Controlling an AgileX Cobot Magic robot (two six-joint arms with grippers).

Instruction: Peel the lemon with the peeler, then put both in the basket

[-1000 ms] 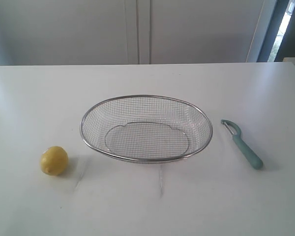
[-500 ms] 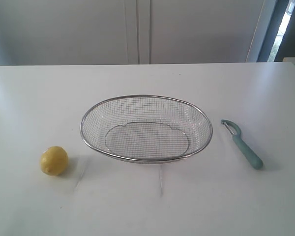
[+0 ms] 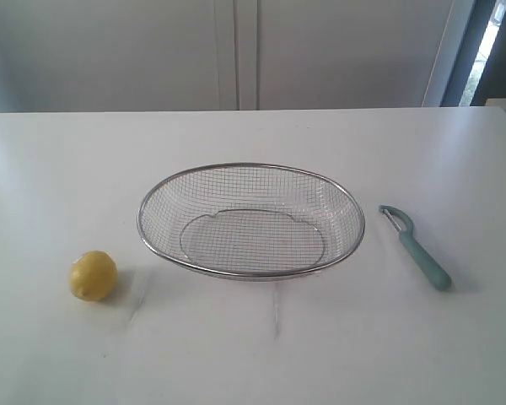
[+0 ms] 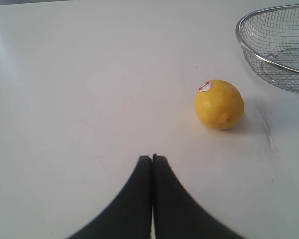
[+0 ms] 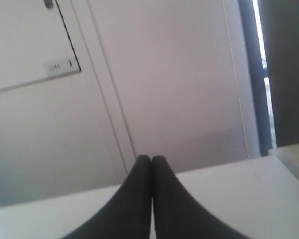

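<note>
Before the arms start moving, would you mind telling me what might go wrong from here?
The lemon is round and loose on the smooth table; the left claw is shut, so opening late might knock it rolling.
The peeler lies flat and slim; the shut right claw faces the wall, so its pick might scrape the table or catch the blade.
The lemon's sticker might snag the peeler.

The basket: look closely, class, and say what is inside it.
Nothing lies inside the basket; the white table shows through its mesh. The lemon and peeler lie outside it. Nothing is covered.
</note>
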